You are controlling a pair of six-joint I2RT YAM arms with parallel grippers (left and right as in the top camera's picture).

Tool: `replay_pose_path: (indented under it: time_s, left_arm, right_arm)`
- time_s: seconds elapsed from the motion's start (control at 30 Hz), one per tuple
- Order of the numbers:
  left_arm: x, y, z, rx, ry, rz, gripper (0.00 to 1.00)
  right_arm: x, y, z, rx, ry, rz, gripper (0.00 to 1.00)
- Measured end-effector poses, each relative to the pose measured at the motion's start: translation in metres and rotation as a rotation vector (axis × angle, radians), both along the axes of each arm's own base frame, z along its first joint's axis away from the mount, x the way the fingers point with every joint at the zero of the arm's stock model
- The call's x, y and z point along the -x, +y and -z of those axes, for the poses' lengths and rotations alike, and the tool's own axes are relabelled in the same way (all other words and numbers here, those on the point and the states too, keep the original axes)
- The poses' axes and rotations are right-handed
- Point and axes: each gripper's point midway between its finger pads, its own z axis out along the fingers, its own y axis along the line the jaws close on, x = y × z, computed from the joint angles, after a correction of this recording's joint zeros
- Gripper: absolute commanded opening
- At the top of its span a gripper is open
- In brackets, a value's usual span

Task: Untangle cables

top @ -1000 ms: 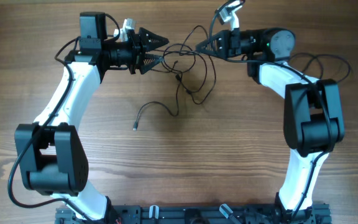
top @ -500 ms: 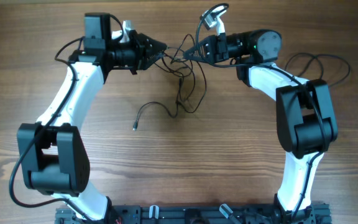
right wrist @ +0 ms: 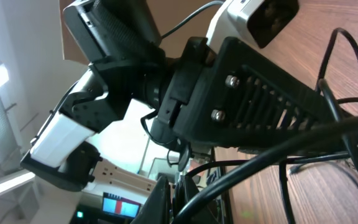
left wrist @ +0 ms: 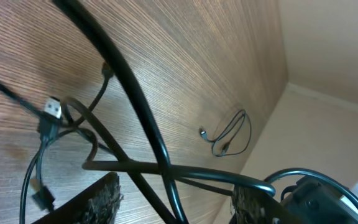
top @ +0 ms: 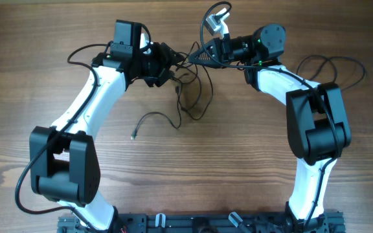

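Two hands meet above the wooden tabletop [top: 251, 181]. The left hand [top: 172, 65] stands partly open, with thin black cables [top: 193, 97] crossing loosely between its fingers [left wrist: 107, 199]. Just beside it, the right hand [top: 194, 56] is closed, apparently pinching one strand. The tangle trails away from both hands toward the arm bases, and one plug end [top: 133, 136] lies apart.

Brown wood-grain table [top: 173, 168] fills overhead view. Beige wall [left wrist: 328, 37] past table edge, pale trim line. Right wrist view: bright bkgd, small lit screen [right wrist: 118, 208] low left.
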Motion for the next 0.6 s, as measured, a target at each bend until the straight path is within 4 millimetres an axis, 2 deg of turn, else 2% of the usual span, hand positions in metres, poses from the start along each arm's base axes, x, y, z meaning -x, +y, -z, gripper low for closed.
replay_pose_path:
  time_s: [0.07,0.13,0.2,0.27,0.33,0.43,0.6]
  left_arm:
    - [0.000,0.001,0.000,-0.003,0.000,-0.003,0.50]
    - [-0.001,0.001,0.001,-0.004,0.000,-0.007,0.25]
    - [-0.001,0.002,0.001,-0.007,-0.002,-0.007,0.06]
    - [-0.002,0.002,0.003,-0.009,0.001,-0.007,0.04]
    - [-0.003,0.002,0.007,-0.011,0.005,-0.006,0.04]
    - [-0.003,0.002,0.020,-0.017,0.032,-0.006,0.04]
    - [-0.006,0.007,0.033,-0.023,0.062,-0.017,0.04]
  right_arm:
    - [0.000,0.000,0.000,-0.002,-0.008,0.000,0.05]
    - [0.000,0.000,0.000,-0.003,-0.015,0.000,0.05]
    - [0.000,0.000,0.000,-0.004,-0.019,0.000,0.06]
    - [0.000,0.000,0.000,-0.004,-0.021,0.000,0.11]
    - [0.000,0.000,0.000,-0.005,-0.024,0.000,0.22]
    - [0.000,0.001,0.000,-0.007,-0.034,0.000,0.49]
    - [-0.001,0.001,0.002,-0.003,-0.018,0.001,0.59]
